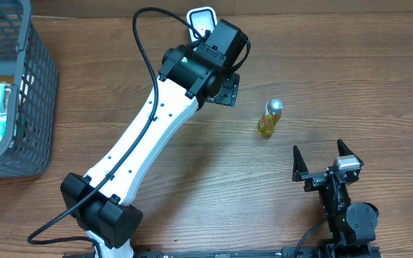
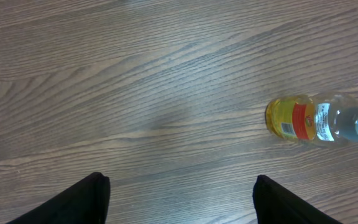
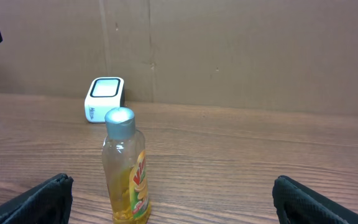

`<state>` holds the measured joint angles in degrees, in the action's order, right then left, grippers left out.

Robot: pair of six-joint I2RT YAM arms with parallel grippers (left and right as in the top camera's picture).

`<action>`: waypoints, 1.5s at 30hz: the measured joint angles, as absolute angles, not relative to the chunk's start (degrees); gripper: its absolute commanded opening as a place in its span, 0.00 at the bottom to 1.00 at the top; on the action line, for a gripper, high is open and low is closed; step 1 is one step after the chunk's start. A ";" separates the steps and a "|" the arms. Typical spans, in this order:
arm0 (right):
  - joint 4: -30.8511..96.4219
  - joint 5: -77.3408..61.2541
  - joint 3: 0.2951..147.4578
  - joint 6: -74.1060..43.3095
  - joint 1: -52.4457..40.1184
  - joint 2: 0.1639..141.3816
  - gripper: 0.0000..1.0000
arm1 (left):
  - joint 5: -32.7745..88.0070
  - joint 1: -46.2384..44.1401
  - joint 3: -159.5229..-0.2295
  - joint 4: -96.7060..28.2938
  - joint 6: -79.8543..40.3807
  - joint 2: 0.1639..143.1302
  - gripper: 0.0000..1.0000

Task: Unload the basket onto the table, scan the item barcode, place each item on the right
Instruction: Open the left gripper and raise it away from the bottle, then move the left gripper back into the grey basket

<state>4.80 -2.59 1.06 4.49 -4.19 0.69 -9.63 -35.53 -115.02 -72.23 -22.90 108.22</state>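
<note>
Wood-grain bench, plain brown wall behind. Bottle stands upright; left pincer and right pincer both spread wide, holding nothing.

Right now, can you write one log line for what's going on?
bottle: upright on table, untouched | left fingers: open, empty | right fingers: open, empty | scanner: far edge of table

Cannot read the print on the bottle label: too small. Loses the lower part of the scanner behind the left arm overhead. Cuts the basket off at the left edge.
</note>
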 measured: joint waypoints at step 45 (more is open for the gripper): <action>4.78 -2.57 1.06 4.51 -4.21 0.69 1.00 | -27.70 11.44 -142.04 -79.75 -20.99 108.38 0.97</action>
<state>4.78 -2.57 1.06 4.51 -4.21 0.69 -27.70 11.44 -142.04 -79.75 -20.99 108.38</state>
